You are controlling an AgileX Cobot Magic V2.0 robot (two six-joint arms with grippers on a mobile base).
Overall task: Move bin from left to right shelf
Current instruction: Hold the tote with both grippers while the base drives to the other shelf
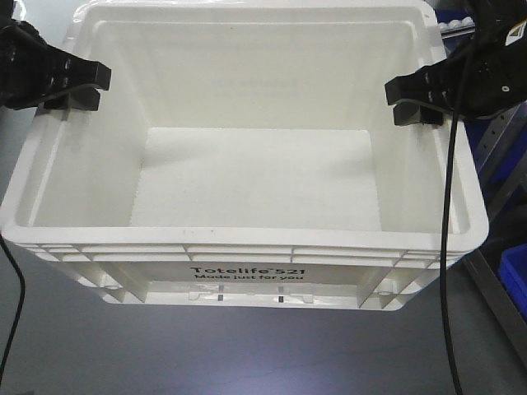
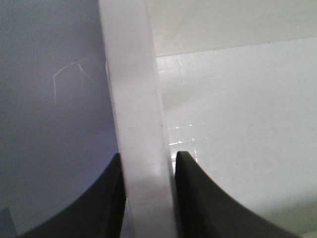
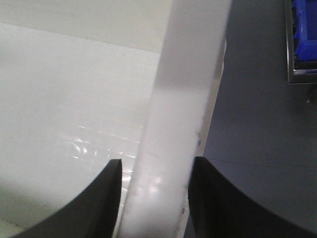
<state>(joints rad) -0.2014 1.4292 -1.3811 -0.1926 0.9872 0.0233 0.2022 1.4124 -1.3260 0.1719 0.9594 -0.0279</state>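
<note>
The white bin (image 1: pixel 247 177) fills the front view, empty, with "Totelife 521" printed on its near wall. My left gripper (image 1: pixel 76 89) is shut on the bin's left rim, one finger inside and one outside. In the left wrist view the rim (image 2: pixel 143 99) runs up between the two black fingers (image 2: pixel 106 203). My right gripper (image 1: pixel 417 100) is shut on the right rim in the same way. In the right wrist view the rim (image 3: pixel 183 89) stands between the fingers (image 3: pixel 223 203). The bin hangs level between both grippers over the grey floor.
Blue bins (image 1: pixel 515 276) and a metal shelf frame (image 1: pixel 494 144) stand close to the bin's right side. A blue bin in a metal frame (image 3: pixel 303 29) shows at the top right of the right wrist view. Grey floor (image 1: pixel 206 354) lies below.
</note>
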